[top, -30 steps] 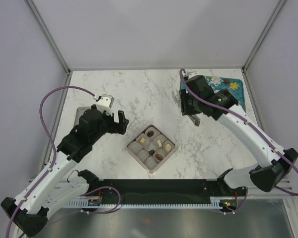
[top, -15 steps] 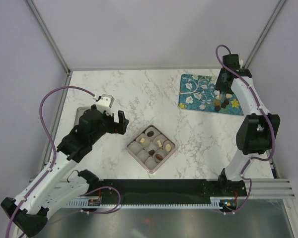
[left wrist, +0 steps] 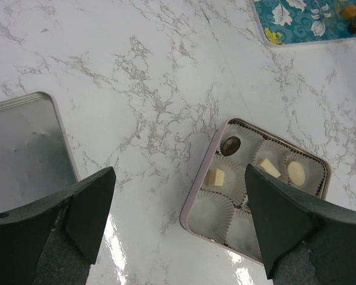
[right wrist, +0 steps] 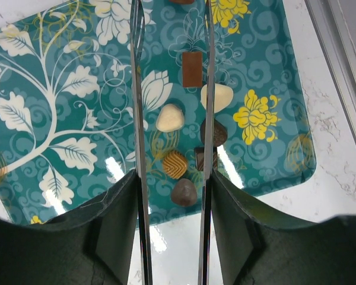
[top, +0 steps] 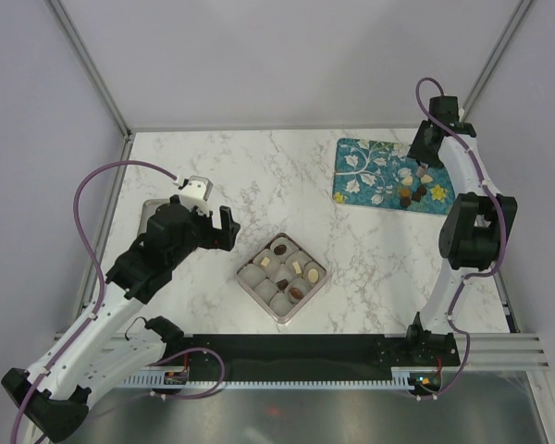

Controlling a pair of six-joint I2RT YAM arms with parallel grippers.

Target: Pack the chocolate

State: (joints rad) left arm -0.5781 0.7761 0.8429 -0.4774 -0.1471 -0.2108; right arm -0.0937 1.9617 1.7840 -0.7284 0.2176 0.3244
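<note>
**Operator:** Where do the end effectors stand?

**Spotter:** Your right end effector (right wrist: 170, 24) hangs over the teal flowered mat (right wrist: 59, 119). Its thin jaws are parted and pinch nothing (the sweets you see in the gap lie on the mat below). Your left end effector (left wrist: 179, 171) is spread wide and empty. It sits above the desk (left wrist: 136, 71), between the grey lid (left wrist: 24, 154) and the tin (left wrist: 196, 208).

**Operator:** And the chocolate?

**Spotter:** It's in two places. Loose chocolate (right wrist: 169, 117) is clustered on the mat's right half, with cream, mid-brown and dark pieces close together. The rest sits in the tin, in some of its pale paper cups (left wrist: 210, 217).

**Operator:** And the surroundings?

**Spotter:** The desk is white with a marble pattern. The mat lies at its far right corner and the tin near the middle, well apart from the mat. Pale lilac walls (top: 259, 55) close three sides, with metal frame posts (top: 92, 65) at the corners.

**Operator:** What do the views disagree on?

**Spotter:** Only your right wrist view gives each piece its shape (one ridged, one a small rectangle). From above they are specks. Only the top view shows the whole tin, three cups by three, since your left wrist view loses part of it behind a jaw. The lid is plain from the left wrist, but from above your left arm (top: 120, 277) covers most of it.
</note>
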